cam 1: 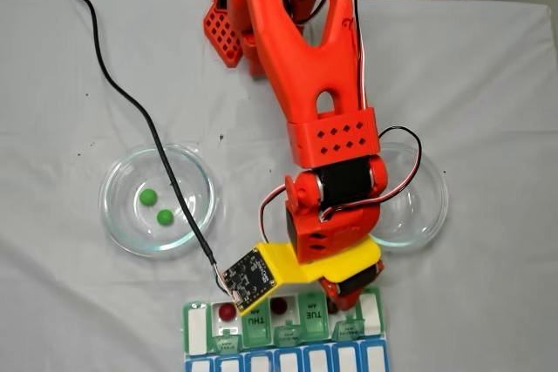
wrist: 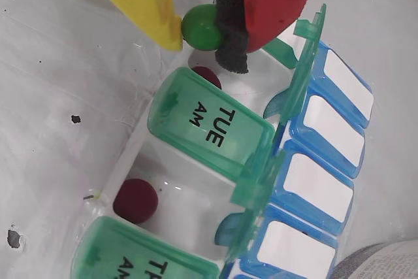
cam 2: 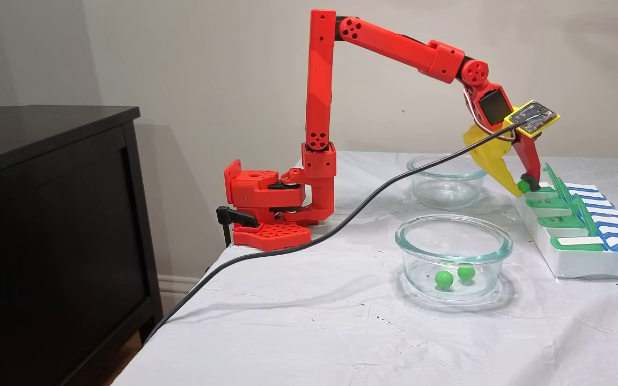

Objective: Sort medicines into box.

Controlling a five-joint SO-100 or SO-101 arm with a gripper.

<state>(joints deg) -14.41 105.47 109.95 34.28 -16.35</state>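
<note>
Green ball (wrist: pixel 204 27) pinched in hand (wrist: pixel 208 31) — hangs just above open compartment of box (wrist: pixel 215 129), drop straight down.

Soft, even indoor light fills all three pictures, bright enough that the white table (cam 2: pixel 298 321) looks pale and a little washed out in a fixed view from above, which is also mildly soft and grainy. In the side fixed view the focus is sharp, the arm (cam 2: pixel 395 48) throws only a faint shadow on the wall, and small highlights sit on the rim of the near glass bowl (cam 2: pixel 453 236). The wrist view is crisp on the green lid (wrist: pixel 209 125) marked TUE AM, with slight glare on the blue lids (wrist: pixel 326 142) and blur at the lower right corner.
</note>
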